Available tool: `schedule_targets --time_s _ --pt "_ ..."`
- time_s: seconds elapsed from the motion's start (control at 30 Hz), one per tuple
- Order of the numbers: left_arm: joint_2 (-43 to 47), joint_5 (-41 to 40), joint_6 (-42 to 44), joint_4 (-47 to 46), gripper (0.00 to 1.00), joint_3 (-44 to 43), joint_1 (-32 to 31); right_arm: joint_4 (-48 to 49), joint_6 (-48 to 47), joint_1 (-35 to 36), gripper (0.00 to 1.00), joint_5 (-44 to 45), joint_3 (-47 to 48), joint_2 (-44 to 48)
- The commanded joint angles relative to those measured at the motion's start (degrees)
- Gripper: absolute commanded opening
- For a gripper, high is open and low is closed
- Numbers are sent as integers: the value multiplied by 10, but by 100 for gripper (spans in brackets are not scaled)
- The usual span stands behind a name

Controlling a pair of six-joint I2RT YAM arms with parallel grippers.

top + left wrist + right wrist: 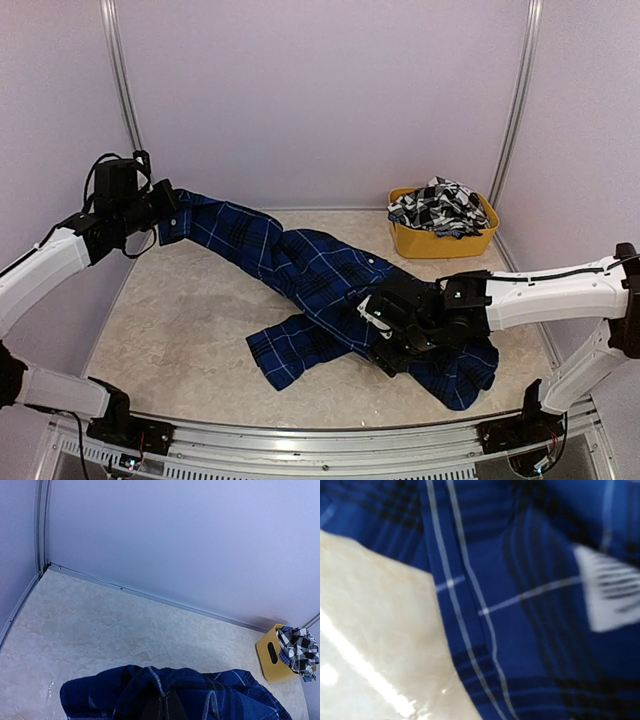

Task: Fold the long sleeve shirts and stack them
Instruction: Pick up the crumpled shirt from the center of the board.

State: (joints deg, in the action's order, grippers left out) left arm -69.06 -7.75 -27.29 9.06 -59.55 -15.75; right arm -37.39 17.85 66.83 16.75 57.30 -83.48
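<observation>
The blue plaid shirt (300, 265) lies in a long, rumpled band across the tabletop (180, 330), running from the left edge toward the near right corner, with one loose part folded out toward the near edge at the middle. Its left end is lifted off the surface, pinched between the pressed-together fingers of the left gripper (165, 208) by the left edge. The right gripper (390, 345) is down on the bunched cloth at the shirt's right end; whether its fingers are spread or closed cannot be told, since its own camera shows only blurred plaid, a white label (612, 592) and a patch of bare surface. The black-and-white checked shirt (440, 205) sits heaped in the yellow tub (440, 243) at the far right corner
</observation>
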Motion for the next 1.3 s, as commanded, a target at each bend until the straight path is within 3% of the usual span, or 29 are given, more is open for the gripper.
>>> schedule_targets --time_s 0.0,0.23,0.43,0.77,1.1,1.27 --pt "26 7 10 8 0 -24 34 6 -11 -13 73 1 -15 -30" --pt "53 40 6 24 0 -32 90 35 -35 -34 73 -24 -28 -44" --pt "49 49 7 25 0 -30 92 74 -46 -35 76 -55 -46 -60" --pt "45 70 2 11 0 -9 92 111 -61 -32 72 -60 -48 -94" --pt "49 74 4 15 0 -8 92 115 -69 -32 46 -15 -39 -142" --pt "58 91 7 29 0 -4 92 115 -66 -31 20 -14 -38 -139"
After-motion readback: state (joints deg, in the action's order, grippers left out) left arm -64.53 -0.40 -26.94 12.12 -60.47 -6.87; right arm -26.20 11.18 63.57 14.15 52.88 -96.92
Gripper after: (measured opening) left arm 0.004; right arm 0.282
